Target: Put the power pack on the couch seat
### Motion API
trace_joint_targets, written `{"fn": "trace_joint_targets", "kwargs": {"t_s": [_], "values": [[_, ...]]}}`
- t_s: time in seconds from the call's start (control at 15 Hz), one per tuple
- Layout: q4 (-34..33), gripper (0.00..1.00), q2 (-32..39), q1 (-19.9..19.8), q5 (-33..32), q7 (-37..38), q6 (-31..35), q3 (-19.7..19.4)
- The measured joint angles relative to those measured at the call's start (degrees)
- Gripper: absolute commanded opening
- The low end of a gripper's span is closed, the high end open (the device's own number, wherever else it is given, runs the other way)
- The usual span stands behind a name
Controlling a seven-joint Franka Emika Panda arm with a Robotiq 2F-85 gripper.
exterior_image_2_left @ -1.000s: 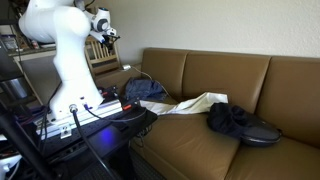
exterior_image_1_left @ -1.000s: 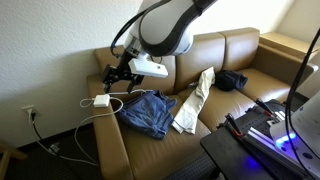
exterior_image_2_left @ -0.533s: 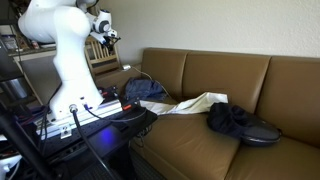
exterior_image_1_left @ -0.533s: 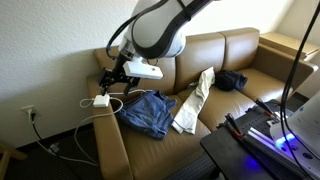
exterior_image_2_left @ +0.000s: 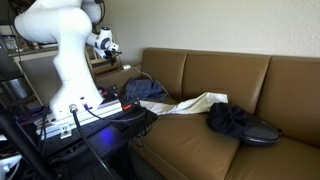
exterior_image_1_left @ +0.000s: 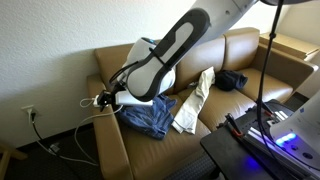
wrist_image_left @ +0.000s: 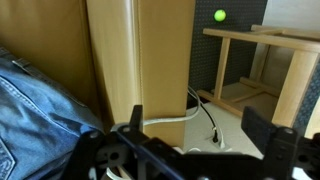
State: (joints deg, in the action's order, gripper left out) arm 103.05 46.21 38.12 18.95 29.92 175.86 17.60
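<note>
Hanging spread apart, the fingers [wrist_image_left: 270, 140] sit beside the flat white power pack [exterior_image_1_left: 99, 100] on the tan couch arm [exterior_image_1_left: 108, 135]

The couch seat [exterior_image_1_left: 232, 100] is tan-brown, the jeans [exterior_image_1_left: 150, 113] blue denim, the cloth [exterior_image_1_left: 196, 98] cream, the far garment [exterior_image_1_left: 231, 80] black, the power pack [exterior_image_1_left: 101, 99] white.

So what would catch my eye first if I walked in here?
The big white robot arm bends down over the tan leather couch's armrest, its open fingers by a white power pack. Clothes lie strewn over the couch seat: blue jeans, a cream cloth and a dark garment.
</note>
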Motion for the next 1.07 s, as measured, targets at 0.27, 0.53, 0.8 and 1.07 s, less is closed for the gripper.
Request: {"fn": "trace_joint_targets", "kwargs": {"t_s": [0.27,0.53,0.8,1.07], "values": [[-6.7,1.0,7.6,5.4,3.2,4.8,9.6,-5.8],[-13.3,1.0,12.6,7.8,7.3,8.5,12.6,-10.6],[-20.0,1.0,16.5,6.9,9.9,12.7,12.6,-11.6],[-26.4,1.0,19.1,5.5,10.5,18.5,11.1,-12.6]]}}
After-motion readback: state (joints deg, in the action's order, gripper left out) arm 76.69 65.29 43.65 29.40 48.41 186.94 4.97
